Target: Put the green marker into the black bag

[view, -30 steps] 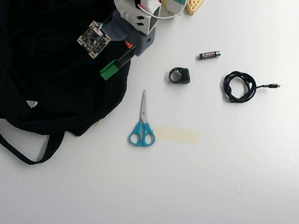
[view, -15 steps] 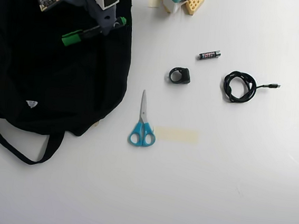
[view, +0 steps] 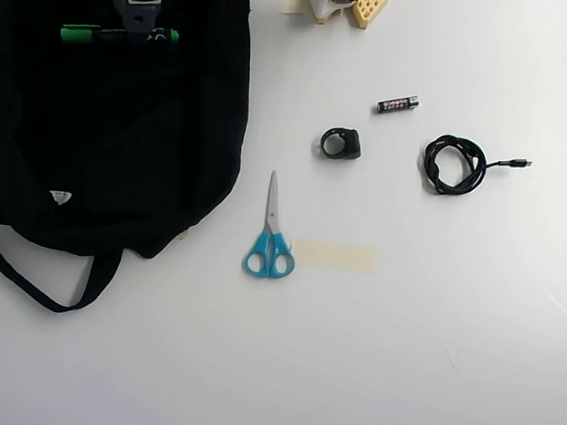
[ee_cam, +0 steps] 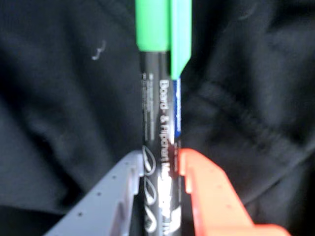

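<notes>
White tabletop (view: 399, 364) fills the overhead view, with the black bag (view: 99, 145) spread over its upper left area. My gripper (ee_cam: 162, 164) is pinched on the green marker (ee_cam: 160, 128): in the wrist view the grey finger (ee_cam: 110, 196) presses the barrel from the left and the orange finger (ee_cam: 209, 196) from the right, with the white lettering between them. Beyond my fingertips the barrel runs up to the green cap at the top edge of that view, and black fabric lies behind it on all sides. From overhead, the marker (view: 118, 34) lies level across the upper part of the bag, cap end to the left, held crosswise under my arm. Well apart on the bare table are blue-handled scissors (view: 269, 236), a small battery (view: 397, 104), a coiled black cable (view: 456, 164) and a small black ring-shaped object (view: 340, 143).
</notes>
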You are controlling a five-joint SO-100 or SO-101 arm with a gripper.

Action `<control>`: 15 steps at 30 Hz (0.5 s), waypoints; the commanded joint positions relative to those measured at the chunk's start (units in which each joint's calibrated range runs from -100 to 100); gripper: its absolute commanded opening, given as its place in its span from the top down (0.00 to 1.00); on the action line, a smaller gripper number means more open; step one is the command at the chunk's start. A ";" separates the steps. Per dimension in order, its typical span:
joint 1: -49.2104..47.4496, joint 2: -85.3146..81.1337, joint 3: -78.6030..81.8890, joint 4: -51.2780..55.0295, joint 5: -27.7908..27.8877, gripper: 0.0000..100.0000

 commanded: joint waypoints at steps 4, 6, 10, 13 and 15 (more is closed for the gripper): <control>1.07 -0.13 -1.31 -2.02 1.89 0.97; 1.14 -0.13 -1.31 -2.02 2.68 0.96; 1.14 -0.13 -1.31 -2.02 3.36 0.72; 1.14 -0.21 -1.40 -2.02 3.36 0.65; 0.99 -0.21 -1.40 -2.02 3.36 0.65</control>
